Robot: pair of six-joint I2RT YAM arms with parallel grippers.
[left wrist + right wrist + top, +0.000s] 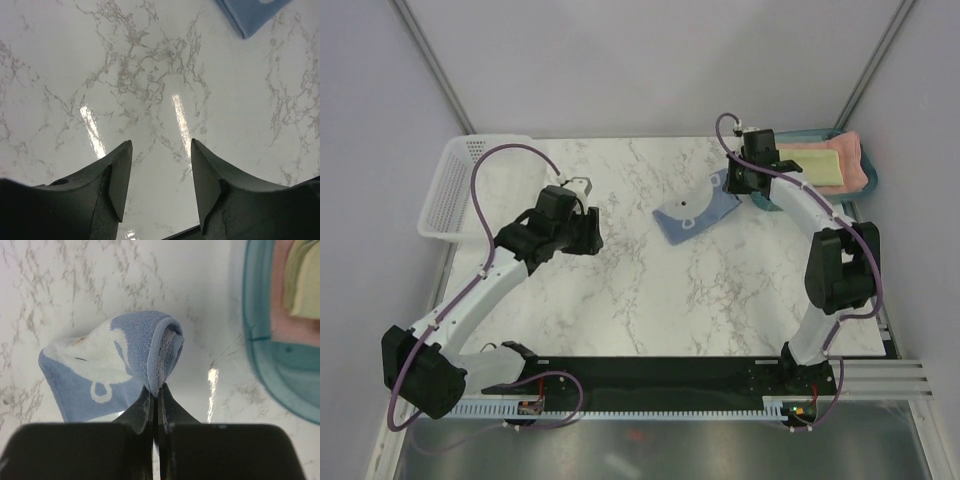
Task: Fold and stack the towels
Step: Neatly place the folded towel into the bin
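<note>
While overhead hides grip, right fingers [143, 412] pinch grey-blue towel [125, 350] fold (wrist view); left fingers [117, 175] apart, empty

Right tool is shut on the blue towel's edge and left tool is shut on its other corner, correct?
No: the left wrist view shows the left tool open, holding nothing, above the table. The right tool is shut on the edge of the blue towel.
</note>
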